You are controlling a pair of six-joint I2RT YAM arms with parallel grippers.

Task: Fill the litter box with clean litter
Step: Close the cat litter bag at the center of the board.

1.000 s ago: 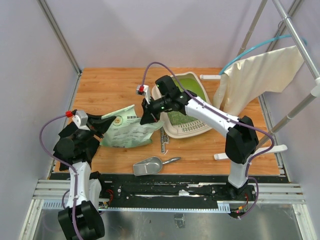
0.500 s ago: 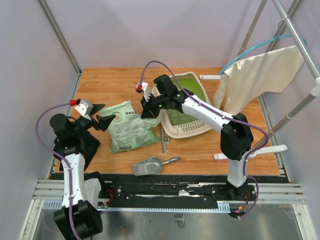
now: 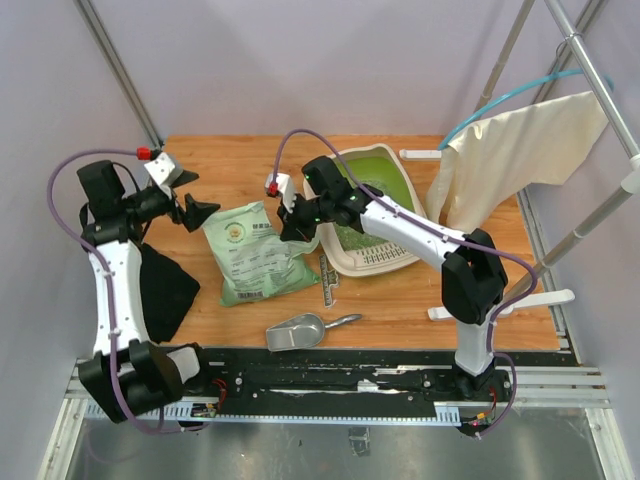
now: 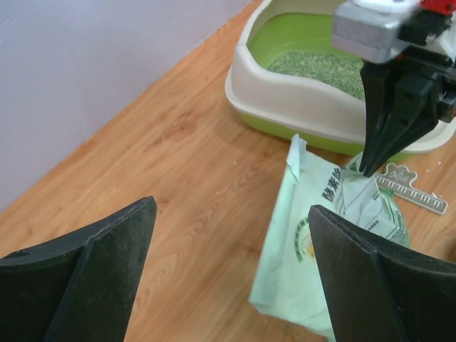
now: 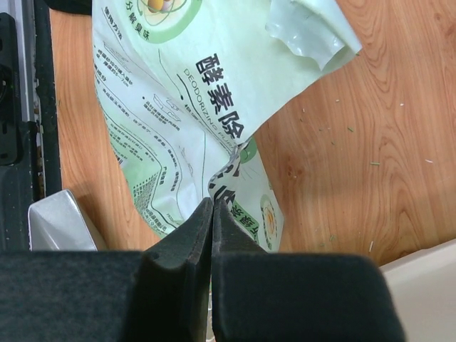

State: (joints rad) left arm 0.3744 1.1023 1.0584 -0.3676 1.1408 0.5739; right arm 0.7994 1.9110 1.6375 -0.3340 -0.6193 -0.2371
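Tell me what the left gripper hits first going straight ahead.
The left gripper likely passes over bare tabletop, just beside the bag, and first meets the right gripper or the litter box. Depth is hard to judge.

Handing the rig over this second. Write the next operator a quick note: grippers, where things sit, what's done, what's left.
Left gripper: open, empty, clear of the bag.
Right gripper: shut on the bag's edge beside the litter box; the bag lies mostly flat.
Done: clean litter covers part of the box floor; bare green shows at one end.
Left: probably more pouring or spreading; what remains in the bag cannot be told. Scoop lies at the near edge.
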